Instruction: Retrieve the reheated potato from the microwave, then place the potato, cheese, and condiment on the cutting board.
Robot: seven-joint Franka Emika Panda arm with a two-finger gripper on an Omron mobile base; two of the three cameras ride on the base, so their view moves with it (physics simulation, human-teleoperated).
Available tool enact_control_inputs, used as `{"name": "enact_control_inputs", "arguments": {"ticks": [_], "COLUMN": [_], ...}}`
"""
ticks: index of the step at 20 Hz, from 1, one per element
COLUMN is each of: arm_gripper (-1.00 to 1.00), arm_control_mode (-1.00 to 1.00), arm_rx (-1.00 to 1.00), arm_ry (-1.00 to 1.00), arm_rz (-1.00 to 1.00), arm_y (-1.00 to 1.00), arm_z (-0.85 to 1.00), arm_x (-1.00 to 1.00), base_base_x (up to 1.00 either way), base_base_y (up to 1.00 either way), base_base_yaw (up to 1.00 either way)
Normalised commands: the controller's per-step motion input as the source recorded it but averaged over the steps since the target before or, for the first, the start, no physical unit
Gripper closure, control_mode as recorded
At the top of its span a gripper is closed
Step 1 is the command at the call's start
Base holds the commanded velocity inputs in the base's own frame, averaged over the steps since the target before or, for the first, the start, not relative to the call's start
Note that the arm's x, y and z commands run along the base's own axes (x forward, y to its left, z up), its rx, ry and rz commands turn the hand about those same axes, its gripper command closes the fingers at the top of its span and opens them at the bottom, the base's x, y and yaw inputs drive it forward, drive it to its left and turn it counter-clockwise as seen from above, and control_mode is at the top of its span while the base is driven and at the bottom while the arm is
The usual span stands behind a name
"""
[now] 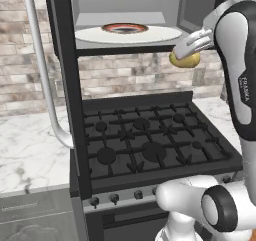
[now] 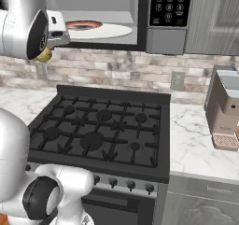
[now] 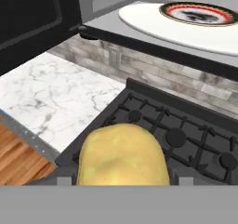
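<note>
Potato (image 1: 185,60) sits pinched in my gripper (image 1: 186,52), a pale-yellow lump at the upper right of the left base view, just below and in front of the microwave's (image 1: 125,15) open cavity. The silver fingers (image 1: 192,41) close down on it from above, so I read the jaws as clamped on the potato and only as wide as the lump itself. In the right base view the same potato (image 2: 44,55) peeks out at the upper left of the frame, mostly hidden behind the arm's big white and dark joint, with the gripper (image 2: 50,44) beside it. In the hand view the potato (image 3: 122,154) fills the lower middle of the frame; I cannot make out the tips there.

The microwave (image 2: 121,14) hangs open at the top of both base views, its keypad (image 2: 170,5) in the upper middle-right of the right base view. Its round white turntable plate (image 1: 127,34) carries a smaller plate with a red rim (image 1: 125,28). The door (image 1: 65,85) stands swung wide down the left of the left base view, its long silver handle (image 1: 42,70) curving beside it.

Under the potato lies the black gas stove (image 1: 150,140), marble counter (image 1: 30,150) to either side. A boxy grey machine with a perforated tan tray (image 2: 224,107) stands on the counter at the right edge of the right base view.
</note>
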Motion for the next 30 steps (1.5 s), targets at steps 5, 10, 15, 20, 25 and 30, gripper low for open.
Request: {"name": "enact_control_inputs", "arguments": {"ticks": [5,10,15,20,25,30], "arm_gripper": [1.00,1.00,1.00,1.00,1.00,1.00], "arm_control_mode": [-1.00,-1.00,-1.00,-1.00,-1.00,-1.00], "arm_rx": [0.00,0.01,0.06,0.11,0.03,0.00], "arm_ry": [0.00,0.00,0.00,0.00,0.01,0.00], "arm_rz": [-0.13,-0.08,-0.05,0.00,-0.03,-0.03], "arm_y": [-0.07,-0.06,-0.09,-0.09,0.00,0.03], "arm_z": [-0.48,-0.66,-0.58,-0.43,-0.29,-0.17], "arm_x": [-0.37,-0.04,0.21,0.21,0.15,0.10], "base_base_x": [0.00,0.00,0.00,0.00,0.00,0.00], "base_base_y": [0.00,0.00,0.00,0.00,0.00,0.00], "base_base_yaw": [0.00,0.00,0.00,0.00,0.00,0.00]}}
